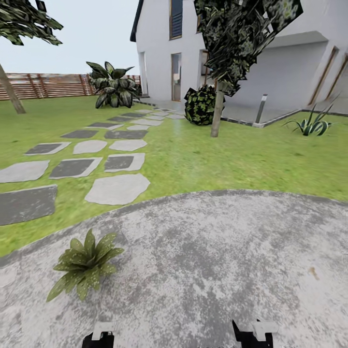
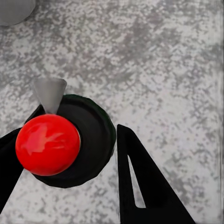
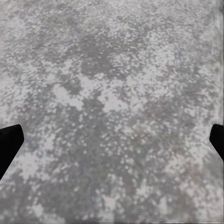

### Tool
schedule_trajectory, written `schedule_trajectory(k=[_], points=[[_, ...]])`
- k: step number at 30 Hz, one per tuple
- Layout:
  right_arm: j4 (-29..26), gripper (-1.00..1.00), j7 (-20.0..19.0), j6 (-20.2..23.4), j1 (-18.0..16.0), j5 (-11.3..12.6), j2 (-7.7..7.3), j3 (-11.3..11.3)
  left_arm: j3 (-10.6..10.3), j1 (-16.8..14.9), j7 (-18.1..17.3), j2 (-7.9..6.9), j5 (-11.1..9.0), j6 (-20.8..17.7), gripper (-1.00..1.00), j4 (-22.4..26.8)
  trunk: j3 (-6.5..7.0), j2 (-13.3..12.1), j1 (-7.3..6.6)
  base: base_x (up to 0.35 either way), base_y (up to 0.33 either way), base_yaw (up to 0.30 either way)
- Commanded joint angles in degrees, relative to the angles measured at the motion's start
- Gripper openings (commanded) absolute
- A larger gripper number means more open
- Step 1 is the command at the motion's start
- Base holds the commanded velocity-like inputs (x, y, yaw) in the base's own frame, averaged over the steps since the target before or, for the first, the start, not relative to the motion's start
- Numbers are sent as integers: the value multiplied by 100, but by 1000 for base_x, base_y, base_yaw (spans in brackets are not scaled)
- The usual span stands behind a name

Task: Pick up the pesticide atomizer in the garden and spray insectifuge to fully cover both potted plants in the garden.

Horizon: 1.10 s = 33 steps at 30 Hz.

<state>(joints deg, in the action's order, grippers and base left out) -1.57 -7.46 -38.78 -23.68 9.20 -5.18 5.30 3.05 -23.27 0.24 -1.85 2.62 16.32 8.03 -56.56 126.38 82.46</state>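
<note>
The robot stands on the round stone patio (image 1: pixel 208 270), looking across the lawn (image 1: pixel 227 159) toward the house (image 1: pixel 251 48). One potted plant (image 1: pixel 84 263) sits at the lower left of the head view, its speckled leaves spread low over the paving; its pot is hidden under them.

In the left wrist view the left pincer (image 2: pixel 65 163) has something between its dark fingers (image 2: pixel 140 186): a red ball-shaped top (image 2: pixel 47 144) on a black round body (image 2: pixel 91 140), with a grey cone (image 2: pixel 49 95) poking out. That looks to me like the pesticide atomizer, though I can't tell whether the fingers are pressing it. The right pincer (image 3: pixel 112 140) is spread wide over bare stone.

I'd guess the sprayer is light, hard and rather slick; a hold around the body below the ball seems safest.
</note>
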Motion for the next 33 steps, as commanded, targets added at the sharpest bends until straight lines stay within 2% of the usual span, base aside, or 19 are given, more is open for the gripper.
schedule_trajectory(k=[1,33], points=[[7,100,-27,-16,-5,63,-1,45,29,-2,2,1,28,20,-100,-3,-2,2,-1,-2,6,-300],[16,100,-27,-16,-5,55,-1,50,20,-2,2,9,37,29,-100,-3,51,2,-1,0,0,-300]])
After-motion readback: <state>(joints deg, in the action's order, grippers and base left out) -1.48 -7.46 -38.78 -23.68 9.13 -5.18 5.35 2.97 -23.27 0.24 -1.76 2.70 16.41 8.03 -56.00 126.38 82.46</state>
